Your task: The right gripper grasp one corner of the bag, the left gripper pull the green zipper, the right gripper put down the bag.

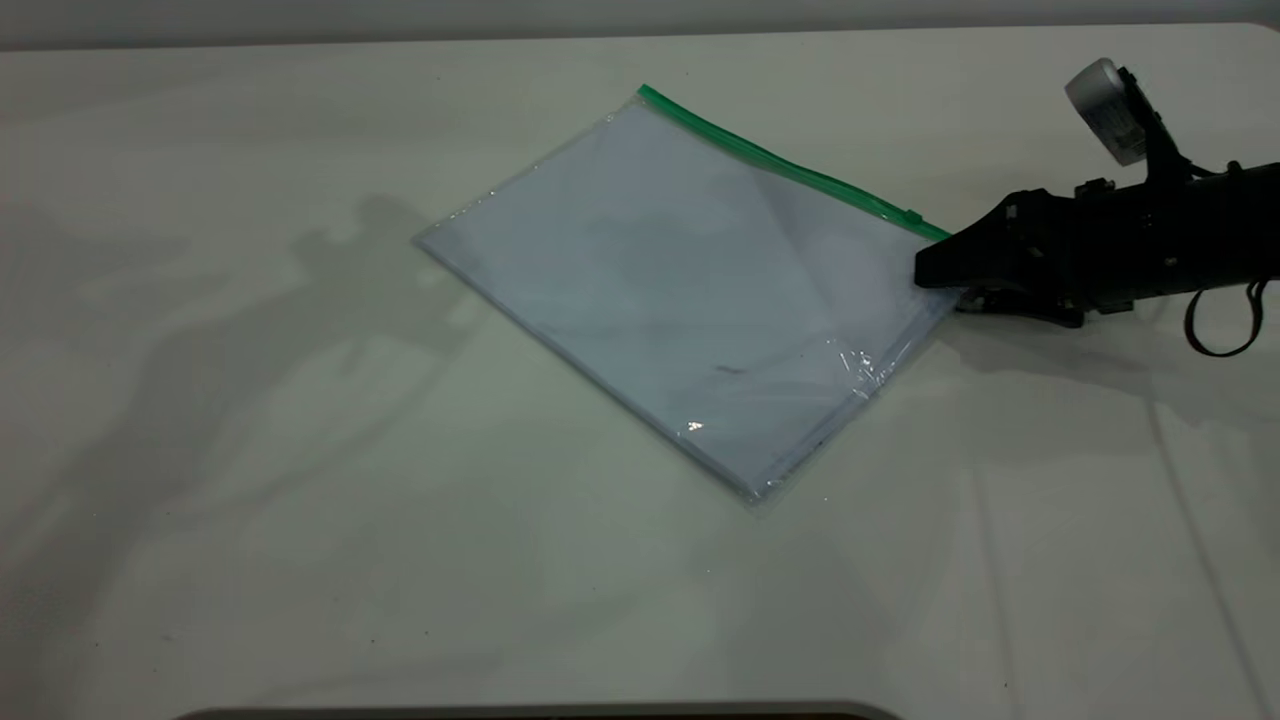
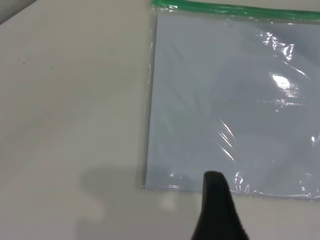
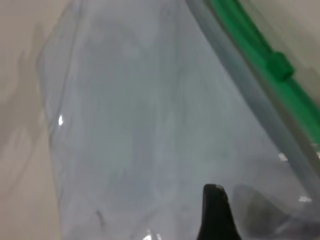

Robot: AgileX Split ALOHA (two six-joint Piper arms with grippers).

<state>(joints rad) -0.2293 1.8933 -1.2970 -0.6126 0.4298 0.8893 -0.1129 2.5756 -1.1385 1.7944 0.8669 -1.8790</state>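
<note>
I see the bag [image 1: 690, 290] lying flat on the white surface [image 1: 250, 500], turned at an angle: a large clear plastic pouch with white sheets inside and wrinkled, glinting film near its closest corner. The green zipper [image 1: 780, 160] runs along its far long edge, and the small slider tab [image 1: 912, 214] sits close to the right-hand end of that strip.

The right gripper [image 1: 945, 285] is at the bag's right corner, just below the zipper's end. From outside, its black jaws meet the plastic edge there, but I cannot tell whether they have closed on it or only rest against it. My right wrist camera shows the bag [image 3: 150, 125] filling the view, the zipper [image 3: 260, 55] and slider [image 3: 279, 65] up close, and one dark jaw tip over the film; the other jaw is not clearly visible.

The left gripper [image 2: 217, 210] is out of the exterior view. In the left wrist view only one dark finger shows, hovering near the bag's [image 2: 225, 100] plain edge, opposite the zipper [image 2: 235, 8]. The rest is cut off, so I cannot tell how its jaws stand.
</note>
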